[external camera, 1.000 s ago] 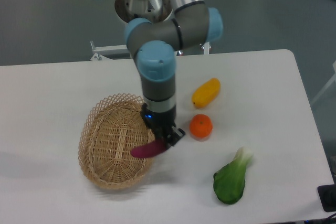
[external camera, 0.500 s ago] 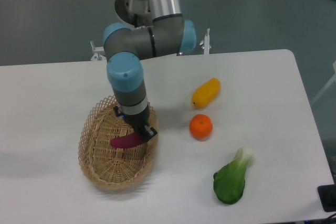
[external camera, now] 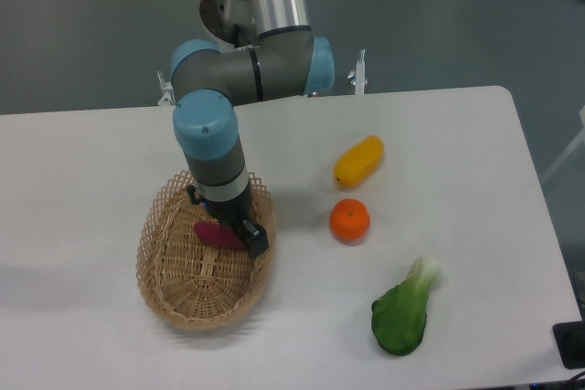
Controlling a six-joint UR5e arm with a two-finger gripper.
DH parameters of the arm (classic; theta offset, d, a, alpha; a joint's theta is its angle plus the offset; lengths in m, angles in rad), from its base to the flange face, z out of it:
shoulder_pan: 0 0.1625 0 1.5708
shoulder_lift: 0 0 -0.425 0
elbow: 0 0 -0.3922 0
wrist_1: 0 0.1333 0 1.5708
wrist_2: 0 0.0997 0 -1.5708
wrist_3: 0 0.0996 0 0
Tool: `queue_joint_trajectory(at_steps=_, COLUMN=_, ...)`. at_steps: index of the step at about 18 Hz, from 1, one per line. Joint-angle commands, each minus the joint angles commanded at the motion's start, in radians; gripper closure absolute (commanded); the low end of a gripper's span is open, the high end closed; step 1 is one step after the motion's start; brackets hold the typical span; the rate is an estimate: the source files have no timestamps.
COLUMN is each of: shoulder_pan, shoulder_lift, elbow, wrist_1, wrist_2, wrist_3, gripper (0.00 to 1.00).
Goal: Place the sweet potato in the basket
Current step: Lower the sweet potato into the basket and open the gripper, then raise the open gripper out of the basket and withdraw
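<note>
The oval tan wicker basket sits at the front left of the white table. My gripper hangs over the basket's right half, above the rim. The magenta sweet potato lies slanted at the fingertips, over the basket's middle. I cannot tell whether the fingers still clamp it or whether it rests on the basket floor.
A yellow oblong fruit lies right of the basket, a round orange just below it, and a green leafy vegetable near the front right. The arm's base stands behind the table's far edge.
The arm has swung left from the basket's right rim to over its middle, carrying the sweet potato with it and lowering it into the basket.
</note>
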Motion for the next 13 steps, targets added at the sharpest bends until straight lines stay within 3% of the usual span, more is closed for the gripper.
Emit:
queue_joint_trajectory(at_steps=6, shoulder_pan=0.098, shoulder_lift=0.002, elbow=0.091, wrist_1=0.000, wrist_2=-0.011, wrist_3=0.011, gripper=0.00)
queue_joint_trajectory(at_steps=13, shoulder_pan=0.228, shoulder_lift=-0.002, elbow=0.098, wrist_1=-0.005, wrist_2=-0.026, wrist_3=0.340, gripper=0.00)
